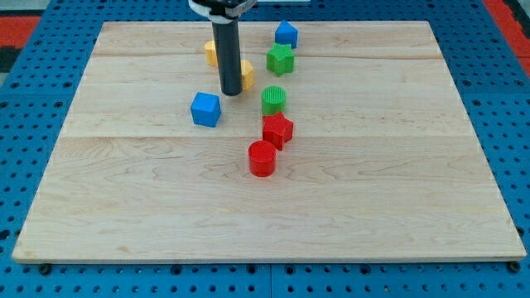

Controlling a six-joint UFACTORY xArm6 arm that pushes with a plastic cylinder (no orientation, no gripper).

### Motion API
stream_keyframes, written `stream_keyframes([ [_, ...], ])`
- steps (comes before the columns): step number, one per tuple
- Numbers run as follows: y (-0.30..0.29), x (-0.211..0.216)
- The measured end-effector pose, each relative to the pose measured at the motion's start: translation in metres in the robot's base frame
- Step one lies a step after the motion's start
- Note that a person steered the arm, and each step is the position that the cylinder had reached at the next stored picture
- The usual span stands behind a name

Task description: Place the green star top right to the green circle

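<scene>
Starting at the view's left, you see the blue cube sitting alone on the wooden board, a little below and left of the rod. Next comes a yellow block near the view's top, mostly hidden behind the rod, so its shape cannot be told. You find my tip resting on the board just right of the blue cube and above it. There is no hand here to spread or pinch, only the straight rod, touching no block that you can make out for certain. A second yellow block peeks out at the rod's right edge, just beside the tip; its shape is unclear too.

Moving right, the red cylinder stands lowest, with the red star close above and right of it. The green circle sits just above that star. The green star lies above the green circle, only slightly to its right, near but apart. The blue block, pointed on top, sits just above the green star.
</scene>
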State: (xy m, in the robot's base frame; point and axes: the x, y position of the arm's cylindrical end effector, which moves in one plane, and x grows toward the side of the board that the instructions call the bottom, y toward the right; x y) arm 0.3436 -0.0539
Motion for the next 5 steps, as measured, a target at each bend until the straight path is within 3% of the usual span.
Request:
stream_keyframes([
  [2, 0.028, 0.001],
  [3, 0.079, -0.002],
  [4, 0.149, -0.035],
  [5, 0.156, -0.081],
])
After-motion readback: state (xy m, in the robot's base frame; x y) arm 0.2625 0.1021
